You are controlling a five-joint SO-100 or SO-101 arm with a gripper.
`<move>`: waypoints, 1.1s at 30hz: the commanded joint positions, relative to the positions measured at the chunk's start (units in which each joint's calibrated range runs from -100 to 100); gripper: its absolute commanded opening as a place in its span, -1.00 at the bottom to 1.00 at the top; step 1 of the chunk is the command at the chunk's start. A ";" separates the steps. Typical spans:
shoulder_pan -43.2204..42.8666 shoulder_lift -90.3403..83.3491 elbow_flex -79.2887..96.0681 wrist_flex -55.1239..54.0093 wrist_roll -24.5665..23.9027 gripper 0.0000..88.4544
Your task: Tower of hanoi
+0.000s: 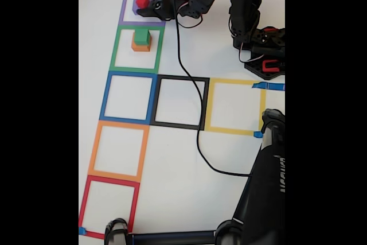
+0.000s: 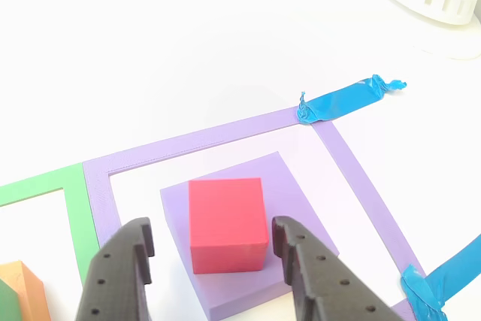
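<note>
The red block (image 1: 141, 0) (image 2: 227, 223) sits on the flat purple block (image 1: 135, 9) (image 2: 293, 186) inside the purple tape square (image 2: 188, 144) at the top of the fixed view. My gripper (image 1: 148, 4) (image 2: 213, 232) is open and straddles the red block. The left finger (image 2: 120, 276) stands clear of it, and the right finger (image 2: 308, 276) is very close to its side. One square down, in the green tape square (image 1: 116, 50), the green block (image 1: 142, 37) (image 2: 6, 298) rests on the orange block (image 1: 139, 46) (image 2: 30, 283).
Blue (image 1: 106, 98), black (image 1: 160, 123), yellow (image 1: 210, 107), orange (image 1: 94, 153) and red (image 1: 85, 205) tape squares lie below. A black cable (image 1: 198, 124) crosses the black square. The arm's base (image 1: 264, 55) stands at the right. A black frame (image 1: 264, 193) fills the lower right.
</note>
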 commanded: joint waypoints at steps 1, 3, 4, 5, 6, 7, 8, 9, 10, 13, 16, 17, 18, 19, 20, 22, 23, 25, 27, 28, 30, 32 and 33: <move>0.21 -0.18 -0.84 -1.17 0.36 -0.68; 0.11 -0.10 -0.84 -1.17 0.36 -0.69; 0.11 -0.10 -0.93 -1.17 0.36 -0.70; 0.11 -0.10 -0.93 -1.17 0.36 -0.71; 0.01 -0.10 -0.93 -1.17 0.36 -0.71; 0.01 -0.02 -1.02 -1.17 0.36 -0.72; 0.01 0.06 -1.02 -1.17 0.36 -0.73; 0.01 0.14 -1.02 -1.17 0.36 -0.74; 0.01 0.31 -1.02 -1.17 0.36 -0.75; -0.08 0.47 -1.20 -1.17 0.36 -0.77; -0.18 0.63 -1.47 -1.17 0.36 -0.79; -0.18 0.71 -1.56 -1.09 0.36 -0.81; -0.18 0.79 -1.75 -1.09 0.36 -0.82; -0.18 0.87 -1.93 -1.01 0.36 -0.83; -0.18 0.95 -2.02 -1.01 0.36 -0.84; -0.18 1.03 -2.29 -0.93 0.36 -0.86; -0.18 1.11 -2.38 -0.93 0.36 -0.86; -0.27 1.19 -2.56 -0.93 0.36 -0.88; -0.37 1.19 -2.65 -0.93 0.36 -0.91; -0.37 1.19 -2.65 -0.85 0.36 -0.91; -0.56 1.19 -2.75 -0.85 0.36 -0.93; -0.66 1.11 -2.75 -0.77 0.36 -0.97; -0.66 0.95 -2.75 -0.68 0.36 -0.97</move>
